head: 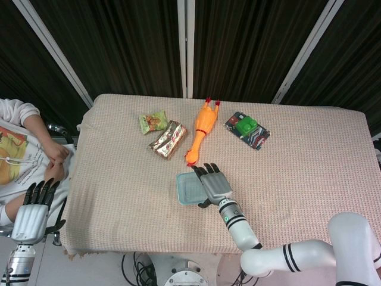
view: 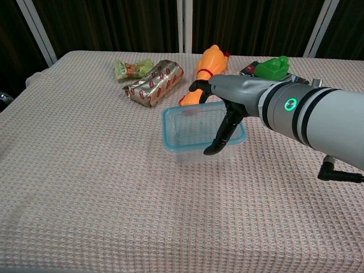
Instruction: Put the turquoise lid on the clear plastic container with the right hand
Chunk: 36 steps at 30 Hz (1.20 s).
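The clear plastic container (view: 190, 154) stands at the table's near middle. The turquoise-rimmed lid (view: 190, 126) lies on top of it, its right side slightly raised. From the right, my right hand (view: 230, 98) grips the lid's right end, fingers over the far edge and thumb down the near side. In the head view, the same right hand (head: 214, 183) covers the right part of the lid (head: 189, 188). My left hand (head: 33, 208) hangs off the table's left edge with straight fingers, holding nothing.
Behind the container lie an orange rubber chicken (view: 209, 61), a foil snack packet (view: 156, 81) and a green snack bag (view: 132, 68). A green toy (view: 272, 68) sits on a dark packet at the back right. A seated person (head: 24, 149) is at the table's left.
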Available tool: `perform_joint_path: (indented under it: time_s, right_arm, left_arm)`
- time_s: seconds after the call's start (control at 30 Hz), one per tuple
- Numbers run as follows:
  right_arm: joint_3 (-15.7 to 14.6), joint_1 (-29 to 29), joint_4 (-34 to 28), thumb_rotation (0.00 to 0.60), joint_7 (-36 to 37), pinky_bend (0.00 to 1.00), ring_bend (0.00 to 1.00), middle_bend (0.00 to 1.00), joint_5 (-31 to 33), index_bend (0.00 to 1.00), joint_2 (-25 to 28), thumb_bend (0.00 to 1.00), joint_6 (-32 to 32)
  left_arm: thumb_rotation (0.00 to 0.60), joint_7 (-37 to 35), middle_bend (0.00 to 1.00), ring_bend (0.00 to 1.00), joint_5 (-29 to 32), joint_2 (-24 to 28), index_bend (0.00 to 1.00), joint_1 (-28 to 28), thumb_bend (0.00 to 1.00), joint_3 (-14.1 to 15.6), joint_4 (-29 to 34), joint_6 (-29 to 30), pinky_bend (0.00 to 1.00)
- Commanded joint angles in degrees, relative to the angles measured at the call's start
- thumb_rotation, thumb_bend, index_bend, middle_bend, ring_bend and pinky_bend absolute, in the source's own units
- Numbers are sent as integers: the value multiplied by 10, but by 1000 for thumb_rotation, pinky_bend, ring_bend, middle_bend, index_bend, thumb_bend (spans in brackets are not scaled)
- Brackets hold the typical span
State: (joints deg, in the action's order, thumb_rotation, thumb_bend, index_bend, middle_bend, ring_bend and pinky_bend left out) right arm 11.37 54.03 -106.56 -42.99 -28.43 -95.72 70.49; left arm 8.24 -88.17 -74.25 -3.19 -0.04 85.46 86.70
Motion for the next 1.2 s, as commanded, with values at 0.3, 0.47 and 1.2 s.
perform_joint_path:
  time_s: [0.3,0.47,1.2]
  right_arm:
    - [-16,-8,-17,600,-7,0,0,133,-17,0,22,0,-5]
    - [-20,-18,-43,600,18,0,0,138,-58,0,47,0,-22]
    - [-103,-38,-73,600,51,0,0,234,-210,0,57,31,-82]
  left_arm:
    - [600,2,23,0,1,1,61,3,37,1,2,1,0]
    - [600,5,23,0,1,2,61,3,38,1,5,2,0]
    - [600,10,23,0,4,0,61,9,37,1,10,6,0]
